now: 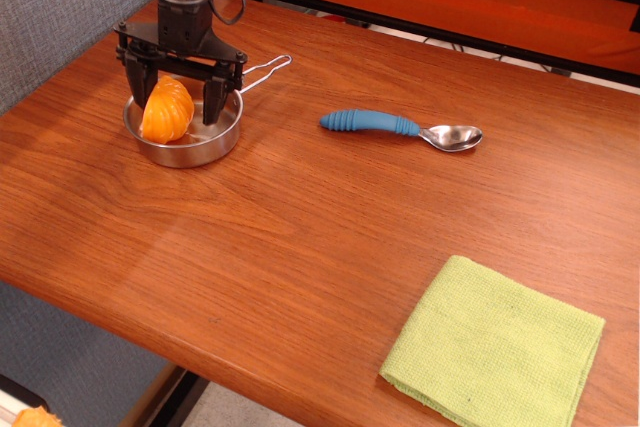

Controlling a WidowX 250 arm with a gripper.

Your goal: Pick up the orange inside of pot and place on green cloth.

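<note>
The orange [166, 112] sits in the left half of the shiny steel pot [214, 140], at the far left of the table. The pot's wire handle [266, 71] points back and right. My black gripper [176, 107] hangs straight down over the pot. It is open, with one finger on each side of the orange, the left finger [140, 87] close to it and the right finger [212, 99] a little apart. The green cloth [495, 347] lies flat at the front right corner, far from the gripper.
A spoon [400, 127] with a blue ridged handle lies on the wooden table between pot and cloth. The table's front edge [200, 367] runs diagonally. A grey wall stands at the left, and orange panels at the back.
</note>
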